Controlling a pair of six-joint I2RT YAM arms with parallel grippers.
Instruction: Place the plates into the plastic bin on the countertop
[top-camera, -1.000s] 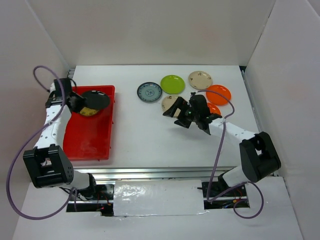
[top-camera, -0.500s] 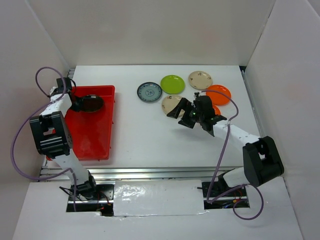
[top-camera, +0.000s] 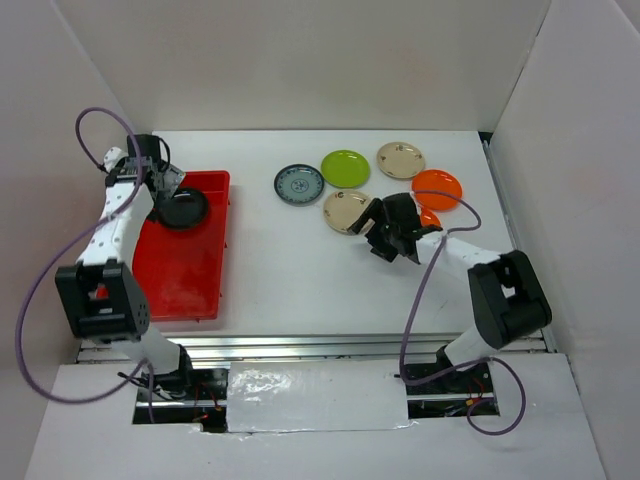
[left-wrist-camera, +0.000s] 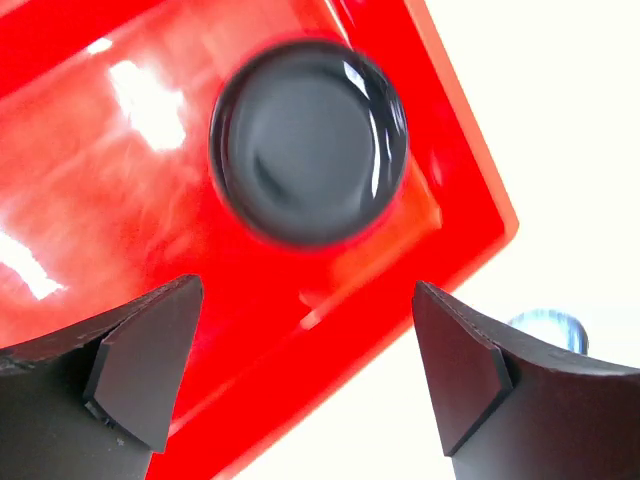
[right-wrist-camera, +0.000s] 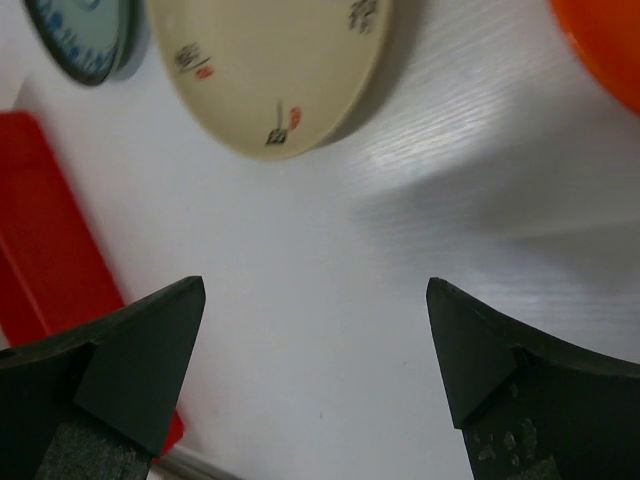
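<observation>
The countertop (top-camera: 300, 270) carries everything you need. The bin (top-camera: 185, 275) sits at its left side, within the left arm's reach, and the loose plates lie in a cluster at the far right, where the right arm can get at them.

Your left claw (top-camera: 162, 178) hangs over the bin's far end. In the left wrist view it (left-wrist-camera: 305, 375) is spread wide with nothing between its fingers. The black plate (left-wrist-camera: 308, 140) lies on top of a yellow plate in the bin below it, free of the grip.

Your right claw (top-camera: 388, 228) is low over the cluster, just beside the near cream plate (top-camera: 343, 210). It is also fully spread and empty (right-wrist-camera: 310, 370), with bare countertop between its fingers and the cream plate (right-wrist-camera: 275, 70) just ahead. It looks lined up to take that plate by its rim.

Six plates are outside the bin:
- The blue-grey plate (top-camera: 299, 184).
- The green plate (top-camera: 345, 168).
- The far cream plate (top-camera: 400, 159).
- The orange plate (top-camera: 437, 188).
- The near cream plate.
- A second orange plate (top-camera: 430, 216), partly hidden behind the right arm.

That puts you early in the job.
</observation>
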